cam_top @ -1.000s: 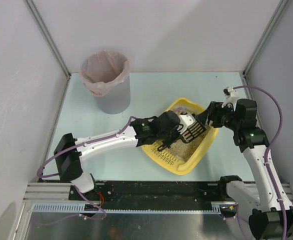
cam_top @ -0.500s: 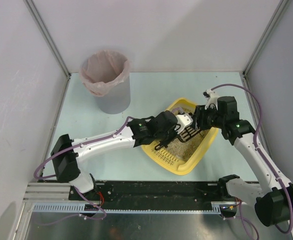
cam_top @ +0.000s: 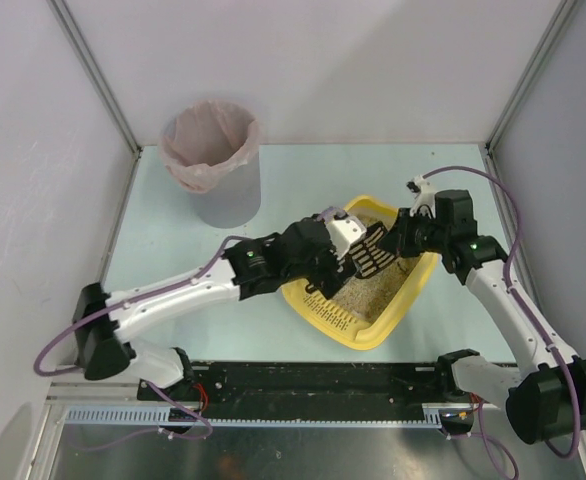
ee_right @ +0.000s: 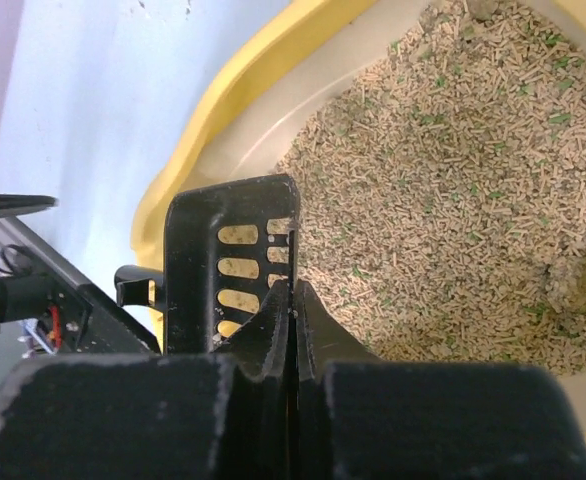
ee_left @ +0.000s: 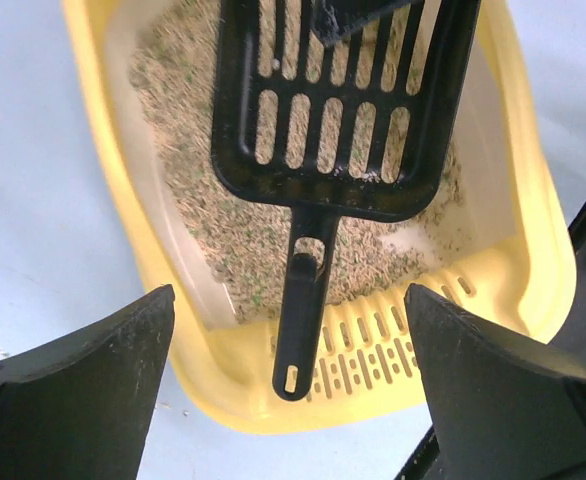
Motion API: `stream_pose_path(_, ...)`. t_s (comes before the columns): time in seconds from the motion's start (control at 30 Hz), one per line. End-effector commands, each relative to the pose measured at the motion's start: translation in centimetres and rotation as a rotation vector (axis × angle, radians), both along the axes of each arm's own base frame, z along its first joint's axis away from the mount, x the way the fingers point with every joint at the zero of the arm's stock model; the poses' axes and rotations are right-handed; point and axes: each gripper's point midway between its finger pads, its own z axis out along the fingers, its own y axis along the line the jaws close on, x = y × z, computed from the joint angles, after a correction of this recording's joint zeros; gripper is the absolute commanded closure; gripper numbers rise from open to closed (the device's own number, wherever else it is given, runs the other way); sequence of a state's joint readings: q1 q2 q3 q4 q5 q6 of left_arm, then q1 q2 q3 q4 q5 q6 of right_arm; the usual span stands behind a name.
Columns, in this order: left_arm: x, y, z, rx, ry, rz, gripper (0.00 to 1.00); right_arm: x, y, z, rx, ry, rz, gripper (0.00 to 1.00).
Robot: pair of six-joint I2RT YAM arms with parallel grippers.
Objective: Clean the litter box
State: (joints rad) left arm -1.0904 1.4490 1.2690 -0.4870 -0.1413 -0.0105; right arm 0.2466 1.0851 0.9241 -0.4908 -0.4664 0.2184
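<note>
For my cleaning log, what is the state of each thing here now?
left gripper: jaws wide open, empty
right gripper: jaws shut on the scoop
scoop: held by its front edge over the litter box
litter box: flat, partly filled with litter
bin: upright, pink liner in place

scoop (cam_top: 371, 250) over litter box (cam_top: 375, 340), bin (cam_top: 228, 202) behind (leftward)

Top external: high on the near side, looking down over the whole counter (cam_top: 303, 170). Wrist cams: close, looking into the litter box (cam_top: 403, 305); all three share the scoop (ee_left: 325, 190).

Grey bin (cam_top: 230, 203) — pink liner (cam_top: 197, 168)
</note>
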Motion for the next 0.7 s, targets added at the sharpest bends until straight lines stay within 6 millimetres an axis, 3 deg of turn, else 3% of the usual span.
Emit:
stream_pose_path(0.0,1.4,1.3,7.0,-0.185,-0.167,0.048,0.00,1.3,0.1,3.5,0.145,-0.036,-0.023,1.00)
stream_pose_path(0.13,0.3,3.6,11.1,-0.351,-0.242,0.033,0.01,1.3,0.1,5.6,0.264,-0.032,-0.013,1.00)
stream_pose_path(0.2,-0.5,3.6,12.8,-0.437,-0.275,-0.019,0.00,1.0,0.4,6.5,0.331,-0.004,-0.002,1.00)
stream_pose_path(0.23,-1.0,3.8,12.0,-0.443,-0.275,-0.041,0.00,1.2,0.2,7.1,0.358,-0.012,-0.003,1.00)
stream_pose_path(0.3,-2.1,4.5,14.3,-0.544,-0.332,-0.082,0.00,0.7,0.6,7.9,0.414,0.001,0.039,1.00)
stream_pose_path(0.33,-3.2,4.2,12.7,-0.547,-0.314,-0.147,0.00,0.7,0.8,8.5,0.445,0.003,0.043,1.00)
stream_pose_path(0.4,-4.4,5.2,15.3,-0.677,-0.404,-0.191,0.00,0.2,1.2,9.5,0.478,-0.003,0.083,1.00)
stream_pose_path(0.43,-4.9,5.4,13.5,-0.681,-0.404,-0.212,0.00,0.1,1.3,10.0,0.493,-0.009,0.091,1.00)
stream_pose_path(0.47,-5.5,6.4,15.5,-0.764,-0.476,-0.219,0.00,-0.2,1.4,10.3,0.504,-0.010,0.106,1.00)
stream_pose_path(0.53,-5.3,7.2,14.1,-0.757,-0.508,-0.206,0.00,-0.5,1.5,10.8,0.516,-0.016,0.124,1.00)
stream_pose_path(0.67,-5.9,7.3,13.8,-0.765,-0.518,-0.242,0.00,-1.3,1.7,11.0,0.518,-0.012,0.137,1.00)
